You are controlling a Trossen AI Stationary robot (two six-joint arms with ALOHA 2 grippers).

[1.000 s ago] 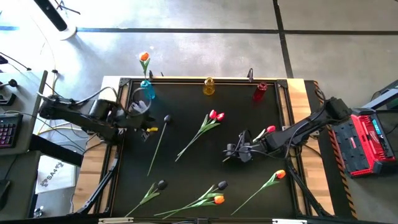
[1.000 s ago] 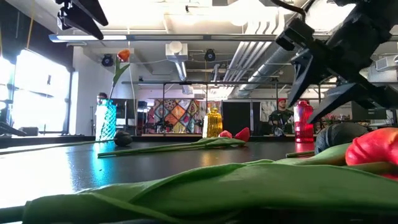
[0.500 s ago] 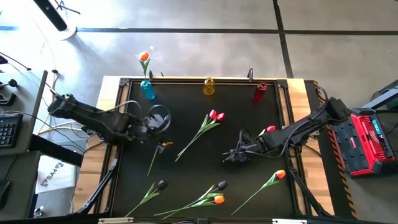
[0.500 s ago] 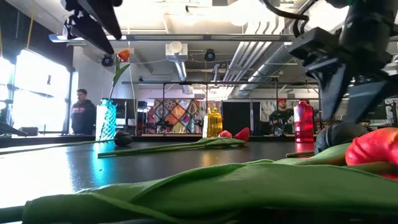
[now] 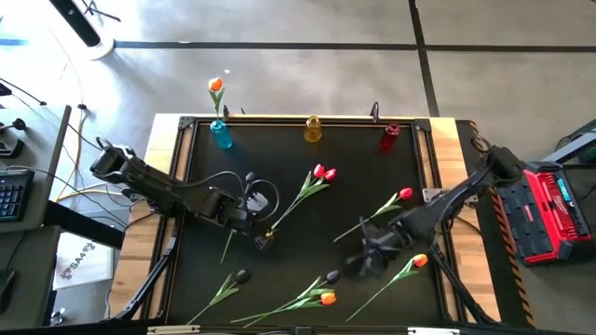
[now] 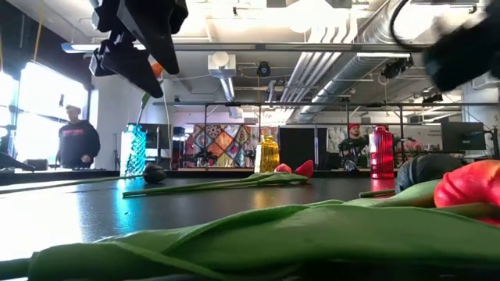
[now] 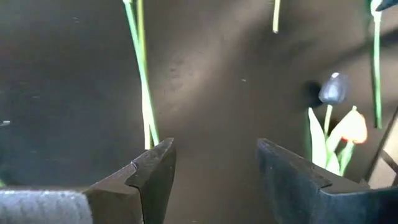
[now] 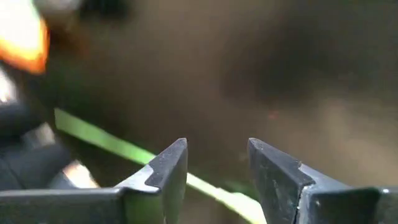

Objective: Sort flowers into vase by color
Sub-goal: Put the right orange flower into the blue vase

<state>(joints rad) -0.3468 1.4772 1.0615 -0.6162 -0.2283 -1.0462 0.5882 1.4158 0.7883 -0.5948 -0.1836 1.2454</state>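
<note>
No readable writing on the vases or mat; a sheet off the table's left edge (image 5: 78, 270) has print too small to read. Tulips w/ thin green stems lie scattered on the black mat (image 5: 372, 186): red pair (image 5: 323, 172) mid, orange one (image 5: 419, 261) near right, black head (image 5: 242, 276) near left. One orange tulip (image 5: 216, 86) stands in the blue vase (image 5: 221, 136), far left. Left gripper (image 5: 264, 239) over a stem, jaws wide, empty. Right gripper (image 5: 365, 261) by the orange one, jaws apart, holding nothing.

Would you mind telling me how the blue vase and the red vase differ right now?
The blue vase stands at the table's back left; the red vase stands at the back right. The blue vase holds an orange tulip; the red vase shows no flower. Both stand upright along the back edge.
</note>
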